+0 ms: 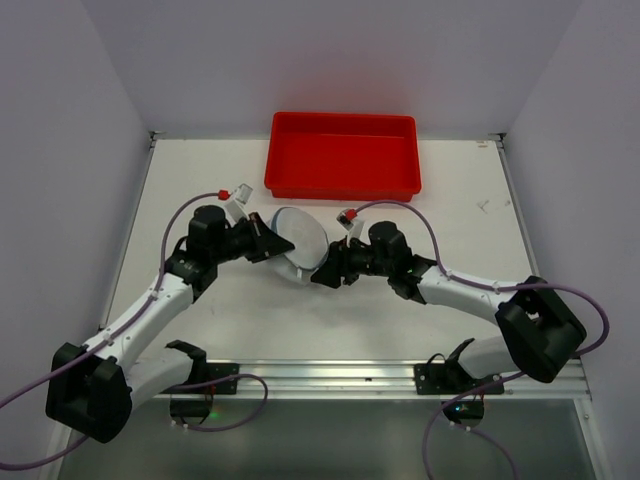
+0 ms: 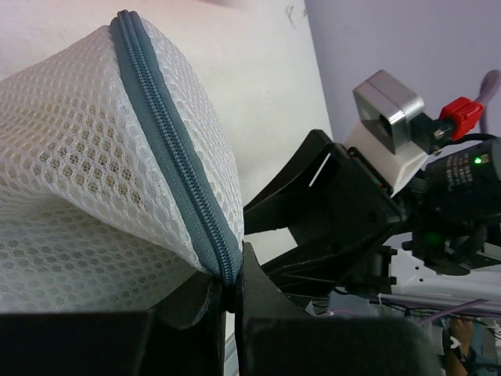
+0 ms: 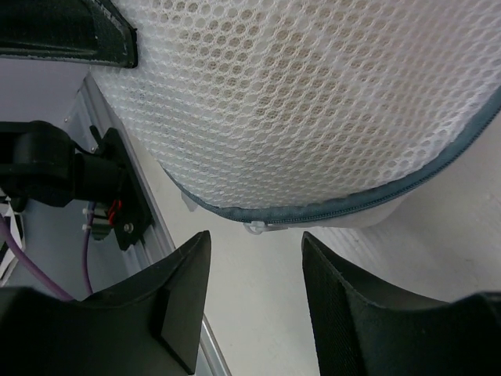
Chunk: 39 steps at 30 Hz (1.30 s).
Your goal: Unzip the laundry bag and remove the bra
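Laundry bag is mid tabletop, between the two hands and just in front of the red tray. Can't tell if it rests on the surface or hangs just off it. Left hand is clamped on the bag's rim, right where the grey zipper ends. Right hand has fingers apart w/ nothing in them, and the small pale zipper pull is just ahead of the gap.

Step in hand, I'd say: catch that pull. Best to ease fwd till the tab sits between the pads, pinch the tab only, no mesh, then draw along the seam w/ the left hand as anchor.

From above, the bag's long axis runs diag., far-left to near-right. It looks up on edge, w/ the seam curving round the rim.
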Available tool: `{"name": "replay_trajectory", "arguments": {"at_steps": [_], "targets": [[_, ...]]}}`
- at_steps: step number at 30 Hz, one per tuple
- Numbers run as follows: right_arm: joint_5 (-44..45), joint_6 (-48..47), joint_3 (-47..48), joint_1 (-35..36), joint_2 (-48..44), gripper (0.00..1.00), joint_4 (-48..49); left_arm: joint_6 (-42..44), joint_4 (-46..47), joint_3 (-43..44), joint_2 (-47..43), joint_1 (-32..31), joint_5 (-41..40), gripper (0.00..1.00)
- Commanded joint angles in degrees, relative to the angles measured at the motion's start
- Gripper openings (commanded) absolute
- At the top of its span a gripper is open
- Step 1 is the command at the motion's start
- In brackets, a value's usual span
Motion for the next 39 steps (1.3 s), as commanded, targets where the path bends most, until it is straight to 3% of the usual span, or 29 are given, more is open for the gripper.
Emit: {"name": "replay_trajectory", "arguments": {"at_steps": [1,22,25,31,35,39], "targets": [[-4.21,-1.98,-0.10,0.06,-0.93,0.52,4.70,-3.99,5.54,0.58,-1.87,0.25,3.64,0.00],[-6.76,-6.38,-0.10,-0.56,-4.71,0.54,5.93,-6.37,7.04,0.14,-3.80,0.25,8.66,0.00],[-6.94,-6.99,0.08,-0.56,-5.23,0.51,6.10,-6.28,6.95,-0.03,-3.80,0.25,8.83,0.00],[-5.71,-7.08,-0.89,-0.65,-6.73,0.27,6.28,-5.93,6.86,-0.21,-3.71,0.25,8.92,0.00],[-4.39,-7.70,-1.68,-0.74,-8.05,0.02,4.44,-5.32,6.77,0.23,-3.27,0.25,8.92,0.00],[-1.42,-8.93,-1.77,-0.74,-10.94,0.00,-0.56,-2.51,4.40,1.28,-2.05,0.25,7.78,0.00]]}}
